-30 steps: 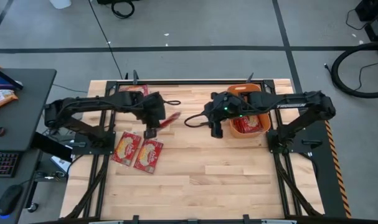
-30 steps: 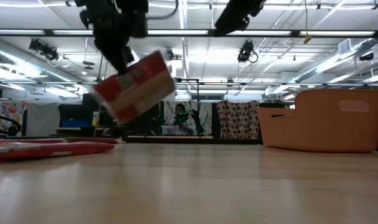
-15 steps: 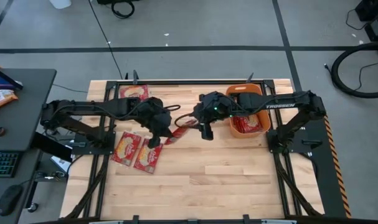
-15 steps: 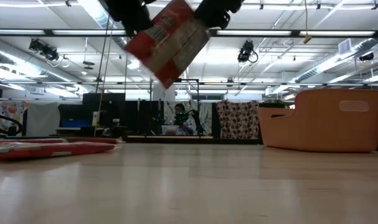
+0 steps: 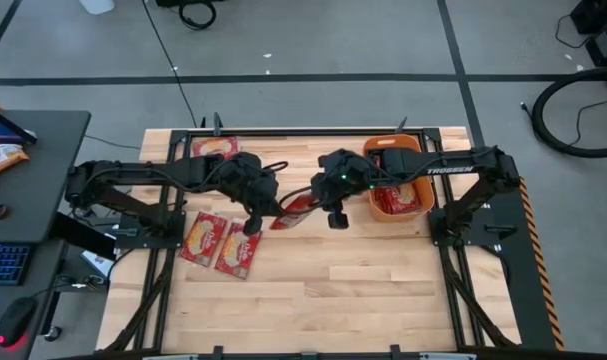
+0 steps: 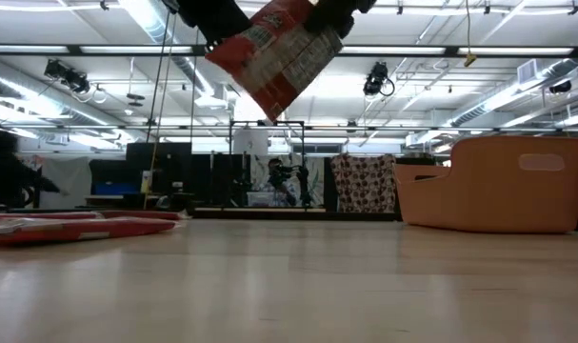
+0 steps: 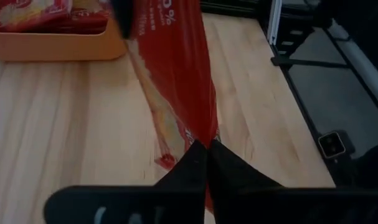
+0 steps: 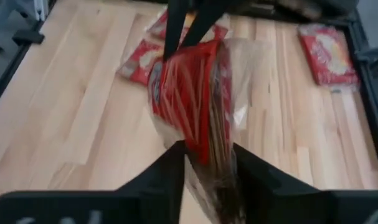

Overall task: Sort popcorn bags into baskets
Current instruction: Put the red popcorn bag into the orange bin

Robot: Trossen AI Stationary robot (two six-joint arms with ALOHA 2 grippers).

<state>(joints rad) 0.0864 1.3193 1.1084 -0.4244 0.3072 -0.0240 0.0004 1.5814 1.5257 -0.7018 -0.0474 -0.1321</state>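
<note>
A red popcorn bag [image 5: 293, 209] hangs in the air over the table's middle, between my two grippers; it also shows in the low view [image 6: 274, 52]. My left gripper [image 7: 204, 148] is shut on one end of it. My right gripper [image 8: 207, 158] is closing around its other end. The orange basket [image 5: 398, 150] stands at the far right with red bags inside. Two more bags [image 5: 221, 243] lie flat at the left, and one [image 5: 215, 148] lies at the far edge. My left gripper pinches the bag's thin edge [image 7: 201, 134] between its two fingertips, coming from the table's left. The bag is clear of the table and stretches away from the fingers toward my right gripper. My right gripper has the bag's opposite end [image 8: 204, 140] between its two fingers, one on each face, coming from the table's right. The bag is edge-on in the gap, crumpled, and clear of the table.
The basket [image 6: 503, 186] stands well right of the held bag. The two flat bags [image 6: 69, 227] lie low at the left. Bare wood lies below the held bag and toward the near edge. Black frame rails run along the table's sides.
My left gripper has carried the bag up and toward the table's right. My right gripper has come toward the table's left and met the bag's free end. The bag has risen and turned, and now spans between the two grippers.
</note>
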